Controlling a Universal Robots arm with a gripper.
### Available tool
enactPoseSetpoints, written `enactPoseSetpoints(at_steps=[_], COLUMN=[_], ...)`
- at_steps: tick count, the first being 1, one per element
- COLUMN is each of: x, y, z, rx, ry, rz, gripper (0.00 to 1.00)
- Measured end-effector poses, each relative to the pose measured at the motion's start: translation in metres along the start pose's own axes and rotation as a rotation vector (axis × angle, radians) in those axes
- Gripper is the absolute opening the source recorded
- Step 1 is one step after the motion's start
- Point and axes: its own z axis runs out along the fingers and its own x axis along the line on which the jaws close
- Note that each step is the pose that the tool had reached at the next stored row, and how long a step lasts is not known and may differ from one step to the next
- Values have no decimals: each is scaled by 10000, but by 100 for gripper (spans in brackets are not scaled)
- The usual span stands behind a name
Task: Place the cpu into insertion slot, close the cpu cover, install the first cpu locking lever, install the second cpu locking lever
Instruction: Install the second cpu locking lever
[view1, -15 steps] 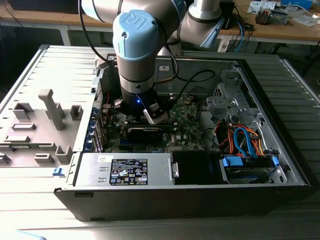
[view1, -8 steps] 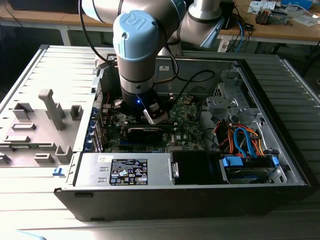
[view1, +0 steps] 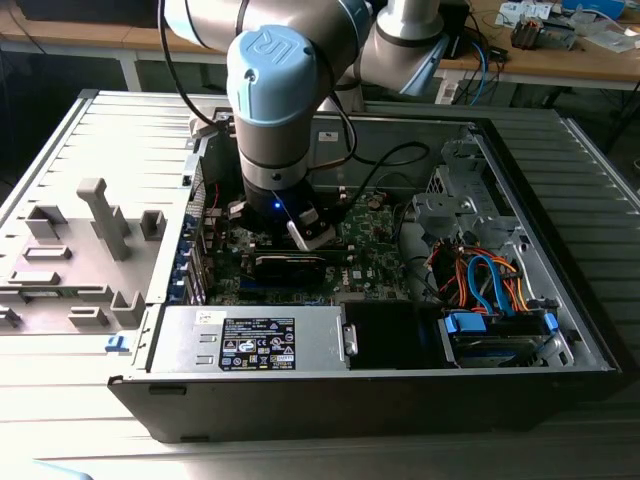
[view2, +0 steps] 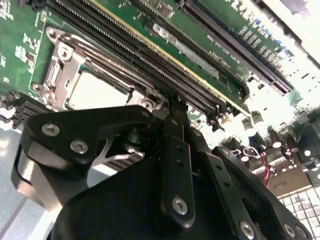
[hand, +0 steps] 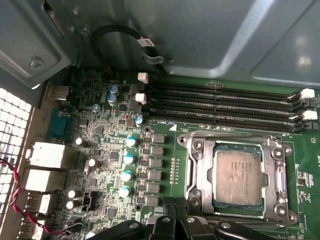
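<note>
cpu (hand: 237, 176): I see a silvery-grey top with faint dark print.
cpu cover (hand: 194, 172): I see a silvery metal frame around the chip.
motherboard (hand: 107, 150): I read it as green, dotted with teal-topped capacitors (hand: 128, 159).
memory slots (hand: 220, 107): I see long black rows with white end clips.
tool (view2: 172, 150): I see black links with silver screws.
arm (view1: 280, 90): I see grey tubes with pale blue joint caps.
cables (view1: 480, 280): I make out orange and blue.
computer case (view1: 500, 400): I see it as dark grey.

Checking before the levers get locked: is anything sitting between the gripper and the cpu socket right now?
Nothing visible does. In the first wrist view the gripper sits right at the edge of the cpu cover, which lies closed around the cpu. No cable or part crosses between them.
</note>
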Motion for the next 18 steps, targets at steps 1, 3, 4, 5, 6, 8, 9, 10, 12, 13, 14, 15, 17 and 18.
enactPoseSetpoints(at_steps=[1,3,4,5,6,8,9,10,12,13,14,15,17,18], x=[-2,-5,-42,-71,-100,-183,-223,-288,-367,-401,-422,-441,-492,-507], y=[9,21,20,17,16,13,14,16,38,64,80,96,161,186], z=[-46,-99,-105,-106,-105,-104,-103,-101,-94,-88,-83,-79,-63,-57], rx=[67,108,212,293,346,432,439,459,502,561,598,635,776,818], ry=[10,14,50,90,121,198,235,294,370,407,426,444,500,515], rz=[-2,-1,6,13,17,33,41,52,68,75,79,82,94,97], gripper=[11,11,11,11,11,11,11,11,11,11,11,11,11,11])
